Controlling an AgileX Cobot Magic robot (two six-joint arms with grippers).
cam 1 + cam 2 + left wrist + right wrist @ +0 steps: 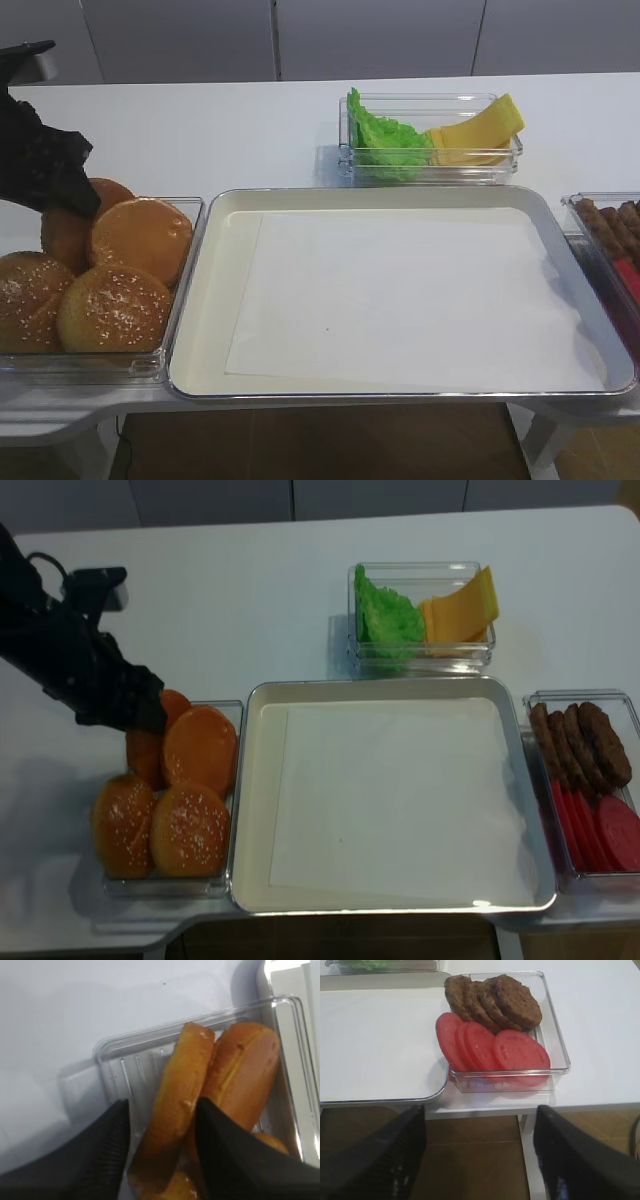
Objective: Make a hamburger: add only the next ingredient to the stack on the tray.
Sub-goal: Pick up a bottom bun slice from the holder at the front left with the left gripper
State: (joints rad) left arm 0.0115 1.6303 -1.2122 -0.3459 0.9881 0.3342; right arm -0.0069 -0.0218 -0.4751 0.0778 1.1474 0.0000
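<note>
At centre, tray [400, 205]: large silver rectangle lined with white paper, nothing stacked on it.
Left bin [232, 780]: clear plastic, touching the tray's left rim; sesame buns [190, 830] near, seedless halves far.
Bun half [175, 1110]: on edge, long axis running near-to-far, leaning on its neighbour.
Left gripper [162, 1130]: jaws straddling that bun half; contact unclear.
Right gripper [480, 1155]: jaws spread, empty, near the patties [495, 1002] and tomato slices [490, 1047].
</note>
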